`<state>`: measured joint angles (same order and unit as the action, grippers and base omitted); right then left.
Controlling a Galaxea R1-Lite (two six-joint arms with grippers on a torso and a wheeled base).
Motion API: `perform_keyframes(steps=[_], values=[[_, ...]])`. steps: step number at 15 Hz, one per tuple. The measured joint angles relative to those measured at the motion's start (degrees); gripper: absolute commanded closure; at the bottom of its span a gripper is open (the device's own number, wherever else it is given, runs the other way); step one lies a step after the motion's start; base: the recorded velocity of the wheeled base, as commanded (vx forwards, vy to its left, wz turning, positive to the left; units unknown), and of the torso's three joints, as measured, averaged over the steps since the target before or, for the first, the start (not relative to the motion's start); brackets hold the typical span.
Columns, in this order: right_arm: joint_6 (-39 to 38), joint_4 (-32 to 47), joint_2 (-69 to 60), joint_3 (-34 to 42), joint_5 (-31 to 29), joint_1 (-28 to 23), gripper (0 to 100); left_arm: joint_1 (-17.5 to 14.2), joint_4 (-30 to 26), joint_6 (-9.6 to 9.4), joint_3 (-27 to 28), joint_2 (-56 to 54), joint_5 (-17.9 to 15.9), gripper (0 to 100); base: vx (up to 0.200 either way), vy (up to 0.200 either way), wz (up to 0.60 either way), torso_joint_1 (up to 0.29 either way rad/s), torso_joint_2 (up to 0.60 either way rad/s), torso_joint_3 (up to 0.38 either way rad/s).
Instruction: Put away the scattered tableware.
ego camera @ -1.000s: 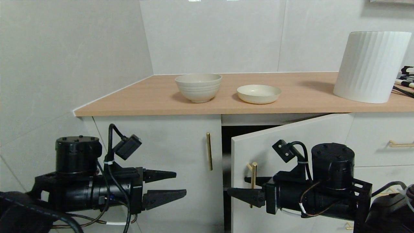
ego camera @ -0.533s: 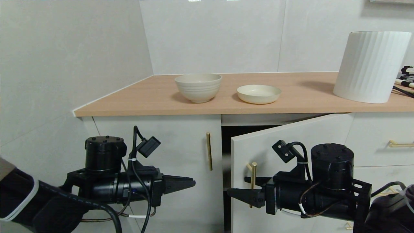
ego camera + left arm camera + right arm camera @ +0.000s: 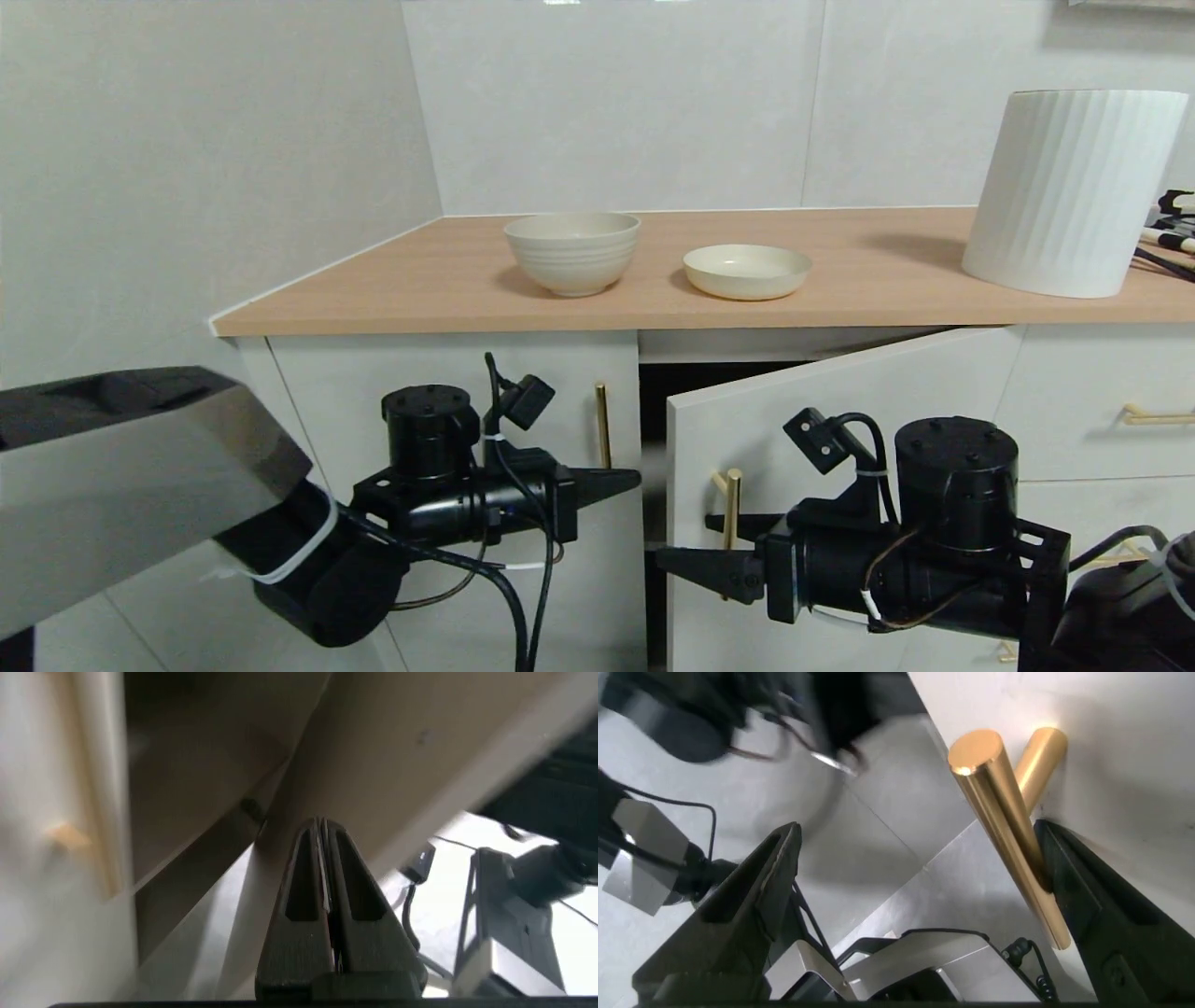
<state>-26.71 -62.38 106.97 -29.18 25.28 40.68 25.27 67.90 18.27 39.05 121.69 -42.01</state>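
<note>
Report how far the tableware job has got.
Done: the right cabinet door stands ajar. In hand: the right gripper is open around that door's brass handle; the left gripper, shut, points at the gap between the doors. Left: the bowl and the shallow dish sit on the countertop, neither put away.

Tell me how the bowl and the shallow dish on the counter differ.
The bowl is deep with tall sides, while the dish is low and shallow. The bowl has ridged bands around its outside; the dish's wall is smooth. The bowl stands to the left of the dish, nearer the corner. Both are cream-coloured, upright, and rest apart on the wooden counter.
</note>
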Motion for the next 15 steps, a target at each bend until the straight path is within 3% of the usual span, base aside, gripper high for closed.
perform_keyframes(steps=[3,10,15], values=[[0.0,0.1,-0.2,0.5,0.1,0.0,0,2.5,5.4,3.15,3.4,6.6,3.0,100,0.000,0.000,0.00,0.000,0.00,0.000],[0.1,0.0,-0.4,0.9,-0.2,-0.1,0,7.3,7.5,3.62,5.9,10.6,5.1,100,0.000,0.000,0.00,0.000,0.00,0.000],[0.7,0.2,-2.5,4.4,-0.6,-3.7,0,8.4,9.7,4.36,6.2,10.8,5.5,100,0.000,0.000,0.00,0.000,0.00,0.000]])
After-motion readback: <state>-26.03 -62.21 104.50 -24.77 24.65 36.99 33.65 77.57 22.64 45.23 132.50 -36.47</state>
